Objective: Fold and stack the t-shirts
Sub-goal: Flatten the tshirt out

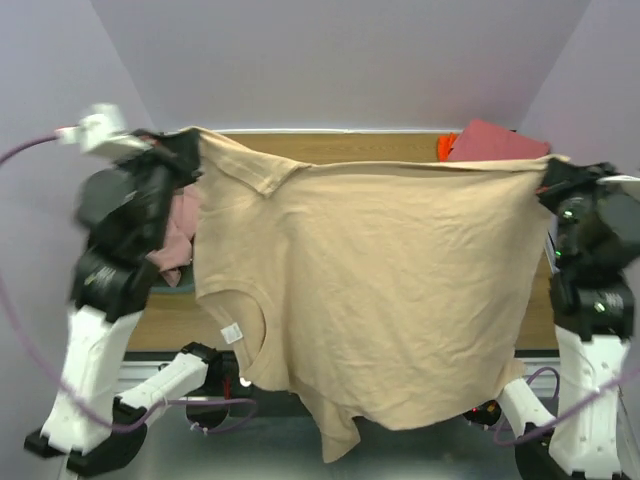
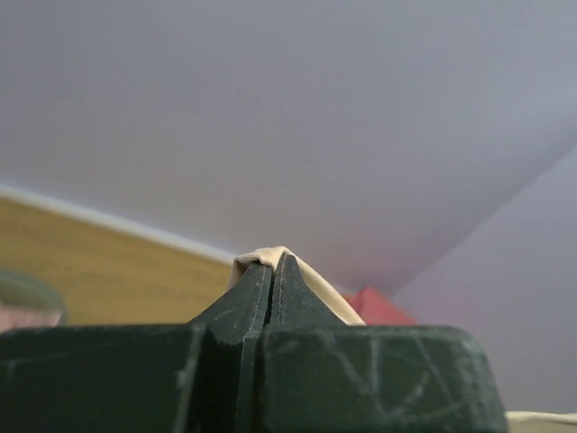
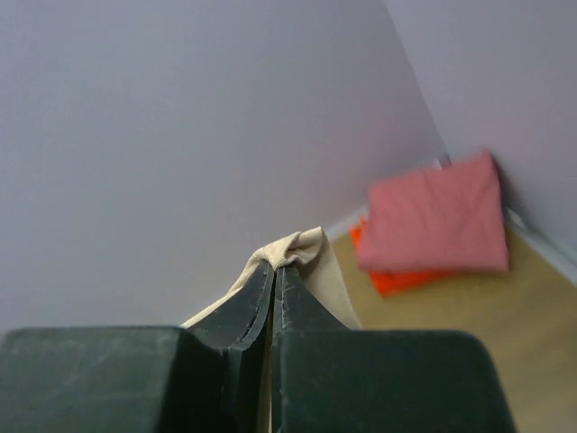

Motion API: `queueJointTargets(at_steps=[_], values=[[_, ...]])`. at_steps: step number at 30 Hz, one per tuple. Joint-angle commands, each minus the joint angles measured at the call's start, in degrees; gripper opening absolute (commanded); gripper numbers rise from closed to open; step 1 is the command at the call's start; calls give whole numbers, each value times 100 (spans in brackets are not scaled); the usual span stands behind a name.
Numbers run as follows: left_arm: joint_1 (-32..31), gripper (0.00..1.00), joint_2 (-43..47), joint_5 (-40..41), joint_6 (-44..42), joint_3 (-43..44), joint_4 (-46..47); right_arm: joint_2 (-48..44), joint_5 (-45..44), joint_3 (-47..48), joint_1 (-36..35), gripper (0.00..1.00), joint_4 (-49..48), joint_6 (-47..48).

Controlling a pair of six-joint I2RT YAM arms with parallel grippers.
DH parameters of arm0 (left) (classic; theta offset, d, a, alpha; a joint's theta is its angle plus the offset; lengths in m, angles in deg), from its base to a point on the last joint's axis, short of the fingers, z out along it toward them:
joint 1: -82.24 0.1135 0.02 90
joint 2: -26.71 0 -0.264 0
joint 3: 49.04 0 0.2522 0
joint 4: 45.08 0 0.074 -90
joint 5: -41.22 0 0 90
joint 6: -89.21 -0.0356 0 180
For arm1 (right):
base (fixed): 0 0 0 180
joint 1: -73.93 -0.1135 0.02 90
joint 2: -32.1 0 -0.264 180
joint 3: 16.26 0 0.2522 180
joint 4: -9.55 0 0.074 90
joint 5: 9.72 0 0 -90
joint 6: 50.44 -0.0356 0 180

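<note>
1. tan t-shirt [image 1: 380, 280] hangs spread between the left claw [image 1: 185, 150] and right claw [image 1: 548, 172], above the desk [image 1: 170, 320].
2. left wrist: jaws clamped tight on a tan fold at the tips.
3. right wrist: jaws pinched on tan cloth; salmon-red t-shirt [image 3: 437, 225] lies on orange t-shirt [image 3: 397, 281], beyond the tips, rightward.

The tan t-shirt [image 1: 380, 290] is soft, matt, creased cloth; the table [image 1: 165, 320], at nine o'clock, smooth wood; the left gripper [image 2: 273, 268] scuffed matt plastic.
</note>
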Motion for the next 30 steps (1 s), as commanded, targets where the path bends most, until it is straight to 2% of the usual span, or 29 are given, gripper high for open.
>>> queueJointTargets(at_steps=[1, 2, 4, 7, 8, 11, 13, 14, 18, 22, 25, 30], values=[[29, 0, -695, 662, -250, -1364, 1207, 291, -57, -1864, 12, 0, -709, -337], [64, 0, -983, 444, -468, -1828, 1462, 414, -74, -2175, 12, 0, -902, -337], [265, 0, -1397, 249, -557, -2096, 1971, 695, -126, -2624, 12, 0, -1456, -372], [564, 0, -2469, 12, -654, -1993, 2386, 1912, -145, -3135, 12, 0, -2150, -408], [626, 0, -2767, -59, -689, -1991, 2448, 1918, -118, -3197, 12, 0, -2361, -408], [837, 0, -4355, -550, -848, -1187, 2572, 3423, -57, -3049, 12, 0, -2829, -347], [908, 0, -4982, -674, -944, -711, 2450, 3928, -109, -2733, 12, 0, -3110, -224], [917, 0, -5568, -735, -962, -186, 2379, 4400, -127, -2601, 12, 0, -3215, -162], [934, 0, -6721, -1086, -1094, 986, 2045, 5072, -153, -2047, 12, 0, -3374, 111], [934, 0, -7121, -1210, -971, 1384, 1878, 5599, -101, -1730, 12, 0, -3400, 155], [934, 0, -6972, -1158, -918, 1173, 1939, 5706, -328, -1606, 20, 0, -3409, 295], [934, 0, -6243, -912, -708, 243, 2010, 5574, -373, -1756, 20, 0, -3383, 304]])
